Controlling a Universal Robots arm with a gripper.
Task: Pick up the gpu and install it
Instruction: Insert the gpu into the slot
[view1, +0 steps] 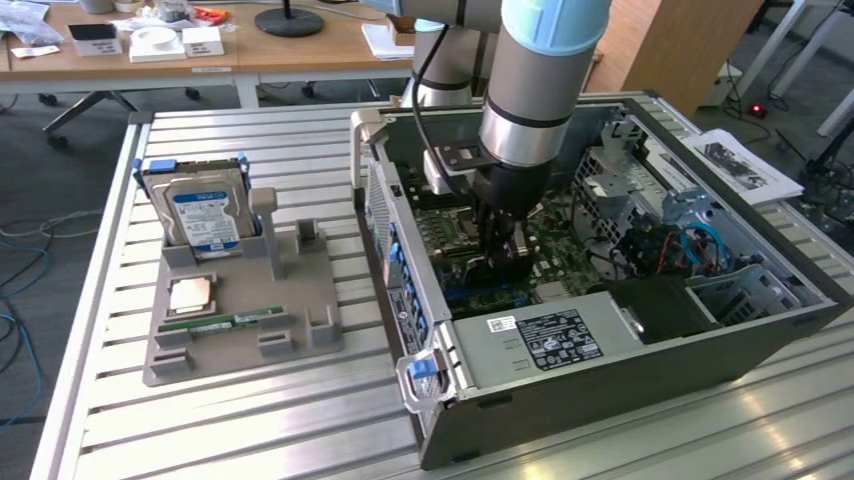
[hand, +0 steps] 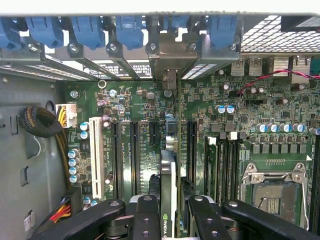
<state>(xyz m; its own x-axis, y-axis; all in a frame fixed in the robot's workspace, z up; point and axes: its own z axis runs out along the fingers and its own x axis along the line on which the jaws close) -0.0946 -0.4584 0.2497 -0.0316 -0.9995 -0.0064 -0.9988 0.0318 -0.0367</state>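
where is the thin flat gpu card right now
The thin flat gpu card stands on edge between the gripper's fingers, down inside the open grey computer case, over the green motherboard's black expansion slots.

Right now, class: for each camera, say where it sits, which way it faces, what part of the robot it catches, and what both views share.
Exterior view: off the arm, high, looking down at the open case on the slatted table; the arm shows.
Wrist view: on the wrist, looking into the case at the motherboard; the gripper holds the gpu edge-on.
Shared: motherboard, gripper.
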